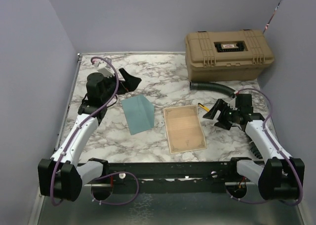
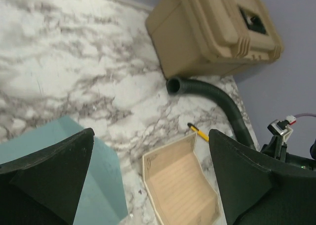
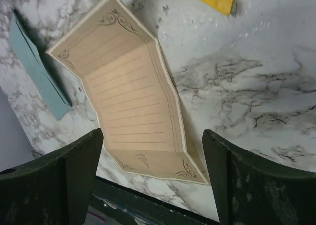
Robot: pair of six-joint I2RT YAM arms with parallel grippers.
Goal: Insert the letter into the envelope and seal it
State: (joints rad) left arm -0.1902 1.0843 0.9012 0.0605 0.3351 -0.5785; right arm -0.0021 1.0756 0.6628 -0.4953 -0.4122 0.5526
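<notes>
Letter [image 1: 184,129], a tan parchment-coloured rectangular paper sheet with a darker ornamental border, and envelope [image 1: 138,114], a flat muted teal-blue paper item, both lie on the white-and-grey marble-patterned desk [image 1: 148,79]. Neither hand touches them.

1. Left hand [image 1: 129,80]: located over the left rear area of the desk. Its black fingers are spread wide. State: released, nothing grasped.
2. Envelope: lies near the left hand, toward the front and slightly right of it. One crease line runs across its face.
3. Letter: lies right of the envelope, with a strip of bare desk between them. The printed face is up, showing ruled lines. Fold creases leave the sheet slightly bowed.
4. Small yellow-and-black stick-shaped object [image 1: 202,107]: lies just beyond the letter's far right corner.
5. Right hand [image 1: 213,114]: located right of the letter, fingers pointing toward it. State: released, spread wide, nothing grasped.
6. Black corrugated hose [image 1: 212,87] and tan hard plastic case [image 1: 228,50]: located at the right rear of the desk.
</notes>
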